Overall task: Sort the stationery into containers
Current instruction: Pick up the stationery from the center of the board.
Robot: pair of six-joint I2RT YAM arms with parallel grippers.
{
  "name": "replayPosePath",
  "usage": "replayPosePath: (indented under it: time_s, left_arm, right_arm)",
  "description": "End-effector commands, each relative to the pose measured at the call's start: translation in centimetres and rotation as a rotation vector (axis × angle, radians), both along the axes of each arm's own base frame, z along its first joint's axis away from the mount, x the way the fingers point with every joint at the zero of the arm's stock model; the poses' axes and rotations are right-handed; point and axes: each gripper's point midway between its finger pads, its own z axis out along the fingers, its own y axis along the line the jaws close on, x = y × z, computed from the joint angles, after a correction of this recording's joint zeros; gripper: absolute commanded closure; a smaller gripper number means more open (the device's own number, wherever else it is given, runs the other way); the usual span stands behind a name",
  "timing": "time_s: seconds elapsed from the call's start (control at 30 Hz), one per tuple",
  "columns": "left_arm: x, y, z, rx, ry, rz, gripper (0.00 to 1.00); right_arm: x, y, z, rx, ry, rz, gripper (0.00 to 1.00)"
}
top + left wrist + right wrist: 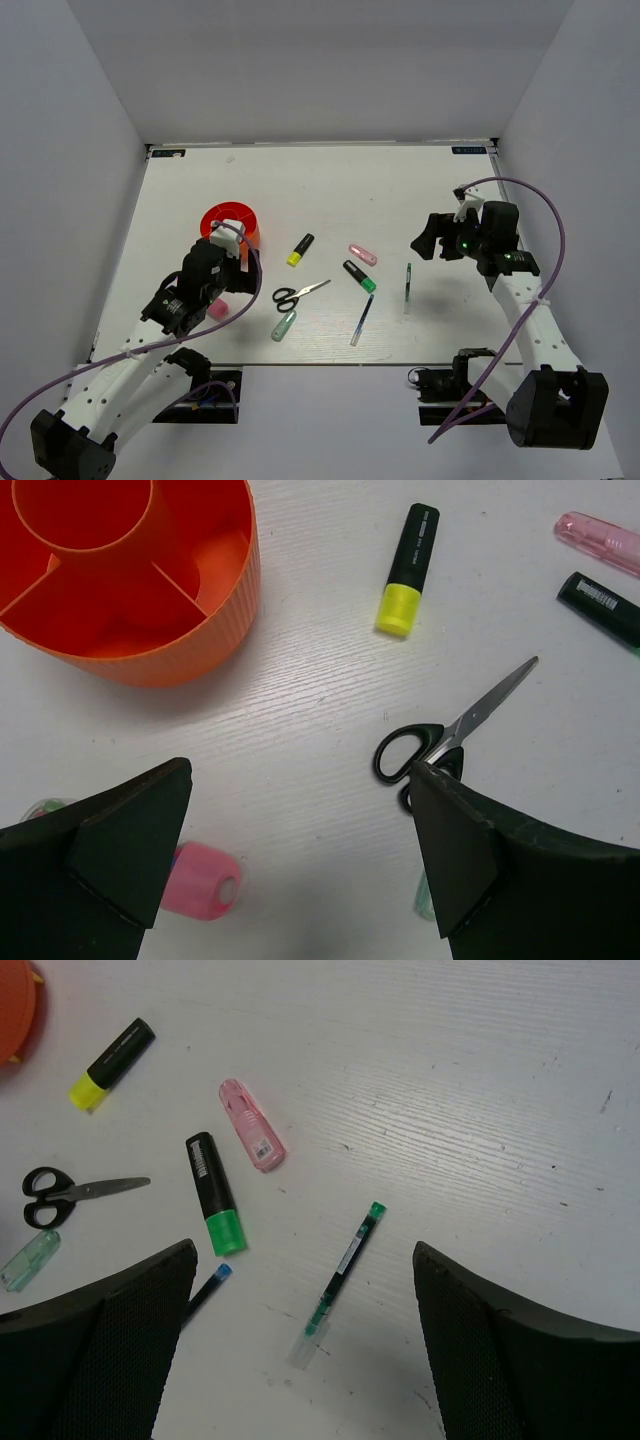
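Nearest the arm bases, the pale green tube [284, 325] and thin blue pen [361, 322] lay flat on the white table [330, 190], w/ the pink eraser [217, 310] off to the L, just beside the L arm. Black-handled scissors [298, 293] sat just beyond the tube, blades closed, tips pointing R and away. Green pen [407, 287] lay apart on the R side, running near-to-far. Green-black marker [360, 277] was btwn scissors and green pen, its green end near the blue pen's far tip. Further out were the pink marker [363, 254] and yellow marker [300, 250], apart from each other, touching nothing. L gripper [300, 780] hung above bare table btwn eraser and scissor handles, fingers spread wide, nothing in them. R gripper [303, 1252] hung above the table too, fingers splayed and empty; in its wrist view the green pen showed btwn them. Farthest, the orange-red cup [225, 218] stood upright on the L, just past the L gripper, inner dividers showing. All the stationery lay on the table outside it.
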Motion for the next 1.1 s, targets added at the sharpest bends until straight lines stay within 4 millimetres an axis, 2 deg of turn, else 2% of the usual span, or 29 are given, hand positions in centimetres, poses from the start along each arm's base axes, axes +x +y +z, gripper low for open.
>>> replayPosePath:
  time_s: [0.0, 0.27, 0.3, 0.33, 0.37, 0.4, 0.43, 0.47, 0.5, 0.53, 0.57, 0.6, 0.7, 0.73, 0.77, 0.8, 0.87, 0.9, 0.97, 1.07]
  left_arm:
    - [0.5, 0.1, 1.5, -0.017, -0.040, 0.028, 0.00]
    - [0.7, 0.6, 1.1, -0.005, -0.030, 0.066, 0.00]
    - [0.8, 0.7, 1.0, -0.011, -0.026, 0.077, 0.01]
    - [0.9, 0.8, 1.1, -0.010, -0.029, 0.088, 0.04]
    - [0.9, 0.9, 1.1, -0.011, -0.029, 0.096, 0.13]
    - [0.9, 1.0, 1.0, -0.012, -0.026, 0.105, 0.22]
    - [1.0, 1.1, 0.9, -0.009, -0.024, 0.115, 0.36]
    - [1.0, 1.2, 0.9, -0.014, -0.024, 0.127, 0.65]
    - [1.2, 1.5, 0.9, -0.016, -0.020, 0.159, 0.76]
    - [1.2, 1.4, 0.8, -0.032, -0.013, 0.170, 0.84]
    - [1.1, 1.8, 0.6, -0.030, -0.001, 0.197, 0.86]
    - [1.2, 2.2, 0.4, -0.026, 0.008, 0.231, 0.78]
    - [0.7, 3.9, -0.5, -0.028, 0.079, 0.383, 0.15]
    - [0.3, 4.2, 0.2, -0.090, 0.108, 0.464, 0.09]
    - [-0.5, 5.8, -0.5, -0.040, 0.146, 0.543, 0.05]
    - [-0.9, 6.8, 0.0, -0.067, 0.171, 0.623, 0.00]
    - [-1.3, 7.5, 0.0, -0.095, 0.195, 0.694, 0.00]
    - [-2.0, 8.8, 0.0, -0.102, 0.218, 0.764, 0.00]
    - [-2.2, 9.5, 0.1, -0.139, 0.220, 0.828, 0.00]
    - [-3.1, 11.7, -0.6, -0.185, 0.267, 0.978, 0.00]
  right_arm:
    - [0.2, 0.2, 1.5, 0.006, -0.061, 0.016, 0.10]
    - [-1.1, 1.1, 1.1, -0.031, -0.120, 0.159, 0.10]
    - [-1.2, 1.2, 1.1, -0.039, -0.127, 0.177, 0.19]
    - [-1.4, 1.2, 1.1, -0.036, -0.125, 0.184, 0.38]
    - [-1.4, 1.3, 1.0, -0.036, -0.125, 0.193, 0.55]
    - [-1.4, 1.5, 1.2, -0.032, -0.134, 0.209, 0.97]
    - [-1.5, 1.8, 1.1, -0.031, -0.128, 0.216, 1.00]
    - [-1.5, 1.5, 1.1, -0.033, -0.126, 0.206, 1.00]
    - [-1.4, 1.4, 1.3, -0.032, -0.128, 0.199, 0.86]
    - [-1.6, 1.4, 1.3, -0.033, -0.120, 0.205, 0.52]
    - [-1.5, 1.5, 1.6, -0.034, -0.128, 0.209, 0.17]
    - [-1.4, 1.4, 1.7, -0.040, -0.130, 0.203, 0.10]
    - [-1.4, 1.5, 1.9, -0.041, -0.126, 0.204, 0.10]
    - [-1.3, 1.4, 1.9, -0.041, -0.121, 0.196, 0.10]
    - [-1.3, 1.4, 1.8, -0.040, -0.113, 0.192, 0.10]
    - [-1.3, 1.3, 2.0, -0.037, -0.106, 0.188, 0.10]
    - [-1.3, 1.3, 1.9, -0.034, -0.083, 0.185, 0.10]
    - [-1.3, 1.3, 2.1, -0.033, -0.082, 0.184, 0.10]
    - [-1.3, 1.3, 1.9, -0.033, -0.068, 0.179, 0.10]
    - [-1.5, 1.4, 2.2, -0.031, -0.065, 0.180, 0.10]
